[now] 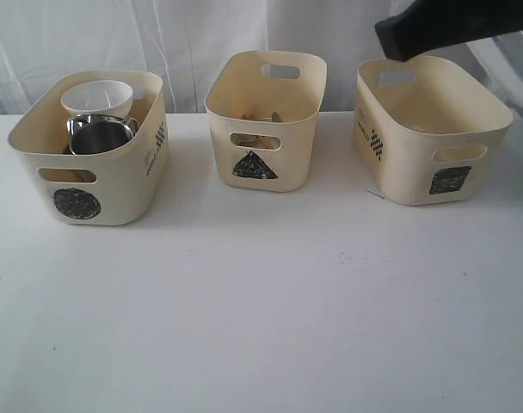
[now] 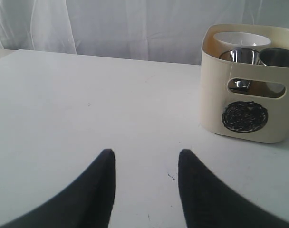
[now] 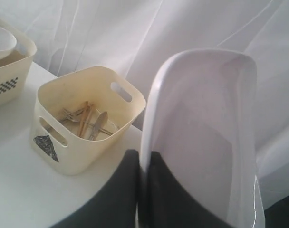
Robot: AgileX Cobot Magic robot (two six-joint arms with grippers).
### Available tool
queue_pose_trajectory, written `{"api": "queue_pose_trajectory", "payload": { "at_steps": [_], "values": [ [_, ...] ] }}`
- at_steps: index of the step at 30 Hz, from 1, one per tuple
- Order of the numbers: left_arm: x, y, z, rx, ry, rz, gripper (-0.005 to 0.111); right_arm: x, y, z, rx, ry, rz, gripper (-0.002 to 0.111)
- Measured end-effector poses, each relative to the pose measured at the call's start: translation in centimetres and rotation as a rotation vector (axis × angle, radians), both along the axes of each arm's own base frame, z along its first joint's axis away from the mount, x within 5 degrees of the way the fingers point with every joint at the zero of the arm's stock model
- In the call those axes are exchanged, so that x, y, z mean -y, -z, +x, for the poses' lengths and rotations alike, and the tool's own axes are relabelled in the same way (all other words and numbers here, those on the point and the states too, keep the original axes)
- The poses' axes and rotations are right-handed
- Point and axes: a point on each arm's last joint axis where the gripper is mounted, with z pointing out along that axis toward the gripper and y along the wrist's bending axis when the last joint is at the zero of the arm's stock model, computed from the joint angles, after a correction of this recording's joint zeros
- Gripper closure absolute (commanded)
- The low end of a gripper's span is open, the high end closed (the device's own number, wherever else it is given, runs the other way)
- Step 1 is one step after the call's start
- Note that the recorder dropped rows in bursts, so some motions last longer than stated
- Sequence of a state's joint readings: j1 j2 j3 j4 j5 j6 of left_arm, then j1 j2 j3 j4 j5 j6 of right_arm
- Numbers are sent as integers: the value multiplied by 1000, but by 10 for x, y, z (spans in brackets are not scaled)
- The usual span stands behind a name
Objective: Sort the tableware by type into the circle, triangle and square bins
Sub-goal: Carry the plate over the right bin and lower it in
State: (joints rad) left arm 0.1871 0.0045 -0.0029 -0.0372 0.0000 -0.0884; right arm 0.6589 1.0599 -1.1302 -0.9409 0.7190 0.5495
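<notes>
**A:** White square plate: where is it?

**B:** Up in the air, standing on edge. Its rim is pinched between the closed jaws of the right gripper, with the white curtain behind it.

**A:** Over which bin?

**B:** In the exterior view the dark right arm hangs above the rear rim of the square bin, the tub on the right. I cannot make out the plate itself from that side.

**A:** And the other hand?

**B:** The left gripper is well above the white table. Its fingers are spread and grasp nothing.

**A:** What lies in the tubs?

**B:** The circle bin, on the left, holds a white bowl at the back and a steel mug just in front of it. The left wrist view shows more steel beside the mug, but I cannot tell whether that is a mug or a bowl.

**A:** The middle one?

**B:** The triangle bin has a fork, wooden chopsticks and a spoon lying crossed on its floor. Whether a knife is among them I cannot tell.
</notes>
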Motion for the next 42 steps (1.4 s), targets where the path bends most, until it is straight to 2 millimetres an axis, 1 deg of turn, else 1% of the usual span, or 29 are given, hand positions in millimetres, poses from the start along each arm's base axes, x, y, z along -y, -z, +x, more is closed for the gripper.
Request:
{"api": "queue_pose_trajectory", "payload": {
  "at_steps": [8, 12, 16, 21, 24, 27, 33, 36, 42],
  "values": [
    [0, 0, 0, 0, 0, 0, 60, 8, 10, 31, 2, 31, 14, 108],
    [0, 0, 0, 0, 0, 0, 60, 9, 17, 48, 3, 19, 40, 108],
    [0, 0, 0, 0, 0, 0, 60, 9, 19, 65, 9, -2, 79, 108],
    [0, 0, 0, 0, 0, 0, 60, 11, 19, 89, 24, -35, 38, 108],
    [0, 0, 0, 0, 0, 0, 60, 15, 22, 104, 23, -26, 9, 108],
    [0, 0, 0, 0, 0, 0, 60, 20, 28, 119, 5, -6, 4, 108],
    [0, 0, 0, 0, 0, 0, 60, 26, 49, 148, -36, 14, 24, 108],
    [0, 0, 0, 0, 0, 0, 60, 25, 58, 156, -38, -8, 10, 108],
    [0, 0, 0, 0, 0, 0, 60, 19, 68, 169, -4, -78, -19, 108]
  ]
}}
